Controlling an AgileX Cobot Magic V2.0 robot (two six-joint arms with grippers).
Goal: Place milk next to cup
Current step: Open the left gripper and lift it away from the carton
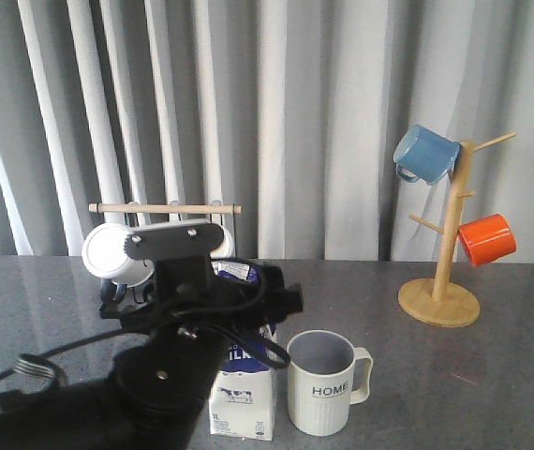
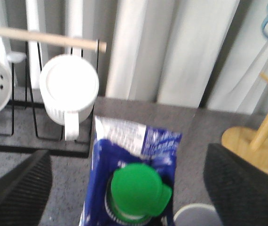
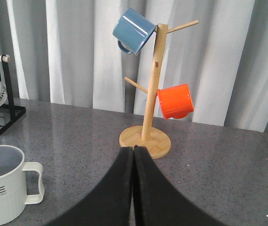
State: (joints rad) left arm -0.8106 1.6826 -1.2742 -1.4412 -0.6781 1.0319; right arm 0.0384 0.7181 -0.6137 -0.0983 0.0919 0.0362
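Milk [image 1: 245, 398] stands upright on the grey table [image 1: 454, 375], just left of the cup [image 1: 321, 382] w/ a narrow gap between them; cup handle points right, "HOME" faces front. Left gripper [image 2: 127, 188] is up over the carton: in the left wrist view its two dark fingers [image 2: 16, 190] sit wide apart on either side of the carton top, green cap [image 2: 138, 189] between them, neither pad touching the carton as far as can be seen, so jaws wide, holding nothing. In the front view the left arm [image 1: 169, 319] covers the carton's upper part; only the lower white section w/ cow picture and a bit of blue show. Right gripper [image 3: 133, 188] appears only in its own wrist view, fingers pressed together w/ a thin seam between, nothing in them, above the table in front of the wooden mug tree [image 3: 146, 127]. Tree stands at the right rear of the table, well apart from cup, w/ a blue mug [image 1: 425, 155] up high and an orange mug [image 1: 486, 238] lower. Behind the left arm, a black rack w/ wooden bar [image 1: 166, 208] holds white mugs [image 2: 70, 89]. Grey-white curtain [image 1: 295, 112] across the back.
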